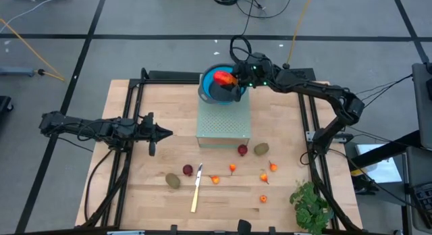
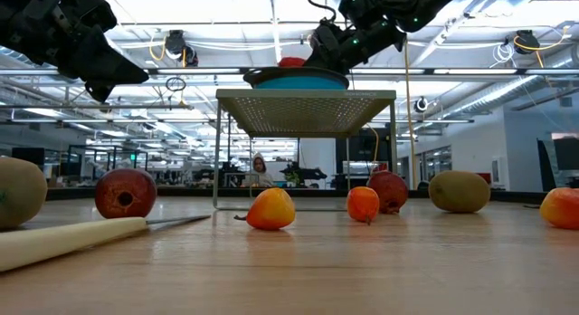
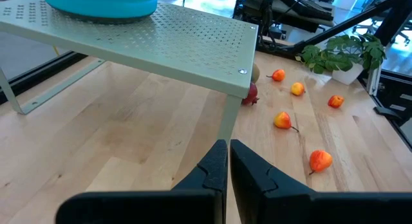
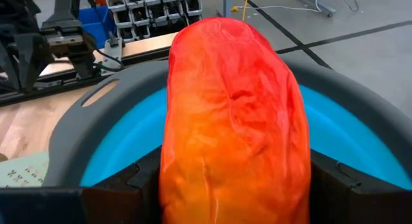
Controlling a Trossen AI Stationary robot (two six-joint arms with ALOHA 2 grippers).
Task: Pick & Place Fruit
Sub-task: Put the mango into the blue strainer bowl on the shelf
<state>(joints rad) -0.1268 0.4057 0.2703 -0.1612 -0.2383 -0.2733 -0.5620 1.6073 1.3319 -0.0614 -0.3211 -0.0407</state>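
Right gripper (image 1: 235, 83) at upper centre of high view, over blue bowl (image 1: 214, 91) on perforated stand (image 1: 223, 120), fingers clamped on red-orange oblong fruit (image 1: 225, 77). Left gripper (image 1: 164, 133) at mid-left, fingers together, holding nothing. On table (image 1: 135, 194) below stand: two kiwi-like ovals (image 1: 261, 149), dark red balls (image 1: 242, 150), tiny orange bits (image 1: 232, 168), knife (image 1: 196, 188). Leafy bunch (image 1: 311, 204) lower right.

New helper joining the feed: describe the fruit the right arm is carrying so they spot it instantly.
Find the perforated metal stand at the table's far middle; a blue bowl sits on top. Over the bowl, the right gripper holds the mango, a long red-orange fruit. It is the biggest fruit, and the only one off the table.
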